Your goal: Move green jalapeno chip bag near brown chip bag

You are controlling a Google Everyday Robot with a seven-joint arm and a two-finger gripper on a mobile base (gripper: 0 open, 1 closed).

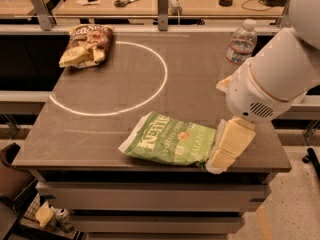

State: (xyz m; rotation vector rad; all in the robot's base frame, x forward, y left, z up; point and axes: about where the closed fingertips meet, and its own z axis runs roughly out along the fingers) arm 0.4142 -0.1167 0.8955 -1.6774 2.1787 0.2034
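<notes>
The green jalapeno chip bag (171, 145) lies flat near the table's front edge, right of centre, with white "Kettle" lettering facing up. The brown chip bag (86, 45) lies at the table's far left corner, overlapping the white circle's edge. My gripper (225, 154) hangs from the big white arm at the right and sits at the green bag's right end, touching or just over its edge at the table's front. Its pale yellow fingers point down and to the left.
A white painted circle (110, 79) marks the grey table (75, 134) between the two bags. A clear water bottle (240, 46) stands at the far right, behind my arm. A desk with scissors and small items runs behind the table.
</notes>
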